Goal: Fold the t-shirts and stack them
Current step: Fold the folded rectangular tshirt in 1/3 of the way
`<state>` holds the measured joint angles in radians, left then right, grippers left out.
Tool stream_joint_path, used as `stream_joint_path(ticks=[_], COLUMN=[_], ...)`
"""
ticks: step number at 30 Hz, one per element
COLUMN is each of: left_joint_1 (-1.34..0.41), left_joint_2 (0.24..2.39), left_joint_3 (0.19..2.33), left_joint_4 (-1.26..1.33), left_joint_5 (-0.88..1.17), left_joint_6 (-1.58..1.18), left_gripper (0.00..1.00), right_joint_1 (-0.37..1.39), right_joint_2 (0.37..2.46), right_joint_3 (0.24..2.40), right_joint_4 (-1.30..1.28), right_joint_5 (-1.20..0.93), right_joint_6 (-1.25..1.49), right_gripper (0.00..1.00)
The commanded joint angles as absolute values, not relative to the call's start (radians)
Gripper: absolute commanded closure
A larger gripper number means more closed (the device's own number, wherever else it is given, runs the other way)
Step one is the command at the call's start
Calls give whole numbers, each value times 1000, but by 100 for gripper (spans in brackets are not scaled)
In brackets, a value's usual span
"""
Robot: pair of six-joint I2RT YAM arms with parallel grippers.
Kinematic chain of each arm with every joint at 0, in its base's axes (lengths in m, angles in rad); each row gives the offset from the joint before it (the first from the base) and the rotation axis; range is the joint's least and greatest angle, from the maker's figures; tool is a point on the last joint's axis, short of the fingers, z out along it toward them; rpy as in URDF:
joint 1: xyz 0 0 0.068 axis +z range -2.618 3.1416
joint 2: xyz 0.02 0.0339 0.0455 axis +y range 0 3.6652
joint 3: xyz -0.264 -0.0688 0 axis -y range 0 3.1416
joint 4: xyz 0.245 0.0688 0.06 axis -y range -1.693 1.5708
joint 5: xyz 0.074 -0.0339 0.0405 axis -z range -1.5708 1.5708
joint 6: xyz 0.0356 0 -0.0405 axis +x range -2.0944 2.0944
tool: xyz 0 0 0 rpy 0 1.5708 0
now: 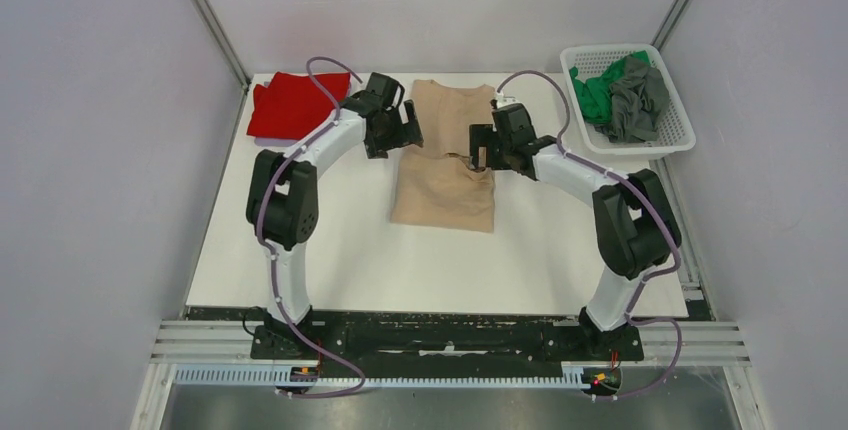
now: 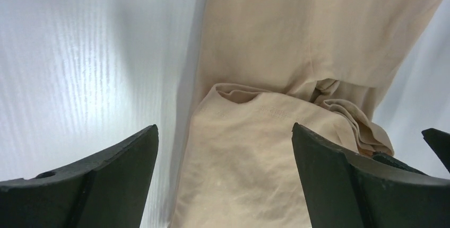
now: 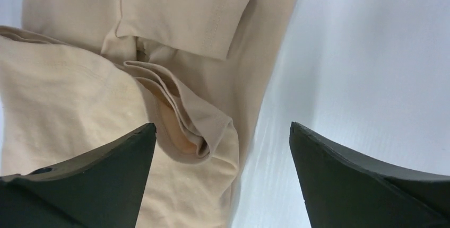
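Two end effectors hang wide open and hold nothing, low over a beige t-shirt [image 1: 445, 200] on the white tabletop [image 1: 400, 260]. Directly under the left end effector [image 2: 224, 127] lies the shirt's folded-over edge. Under the right end effector [image 3: 223, 124] lies a bunched, layered corner, partly beside bare tabletop. A folded red t-shirt [image 1: 290, 105] lies just outside the left one. A green t-shirt [image 1: 592, 100] and a grey t-shirt [image 1: 640, 100] fill a basket [image 1: 640, 151] well outside the right. To fold cleanly, each should probably pinch every layer, lift evenly, and lay the edges flush.
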<state>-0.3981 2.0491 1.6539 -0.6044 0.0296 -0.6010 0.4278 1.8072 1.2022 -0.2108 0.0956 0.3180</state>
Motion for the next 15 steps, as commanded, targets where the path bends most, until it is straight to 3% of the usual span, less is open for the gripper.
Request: stream_joint_path(ticks=[1, 11, 15], left_joint_1=[-391, -390, -390], left_joint_2=[1905, 1675, 1593], left_joint_3=[1626, 1254, 1110], left_joint_4=[-625, -574, -543], left_joint_5=[4, 54, 58], left_joint_6=[-570, -634, -679], left_gripper=[0, 0, 0], right_joint_1=[430, 454, 486], right_joint_2=[1678, 1583, 1642], right_joint_3=[1154, 919, 944], right_joint_4=[-163, 55, 78], right_joint_5=[117, -316, -340], right_joint_6=[311, 307, 298], right_gripper=[2, 2, 2])
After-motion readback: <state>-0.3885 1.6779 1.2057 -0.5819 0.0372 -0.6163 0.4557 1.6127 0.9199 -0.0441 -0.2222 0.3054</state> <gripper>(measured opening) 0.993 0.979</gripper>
